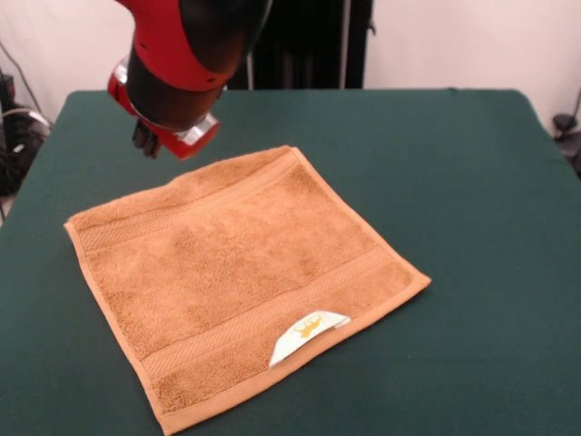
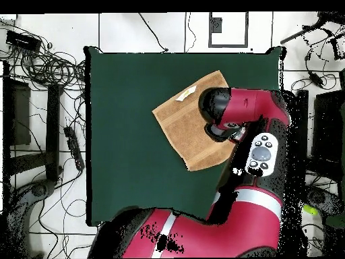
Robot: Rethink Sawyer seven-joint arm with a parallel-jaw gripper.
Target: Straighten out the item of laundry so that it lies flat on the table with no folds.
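Nearest the camera we note the near corner of the small, roughly square orange-tan terry towel (image 1: 241, 282), with its white label (image 1: 307, 331) turned up over the near hem. The towel lies spread on the large dark green felt-covered table (image 1: 472, 182), rotated against the table's edges. We judge the task almost done: no folds show, only a slight ripple along the far edge. The red and black arm's gripper (image 1: 145, 141) hangs above the far-left corner; we cannot tell its opening.
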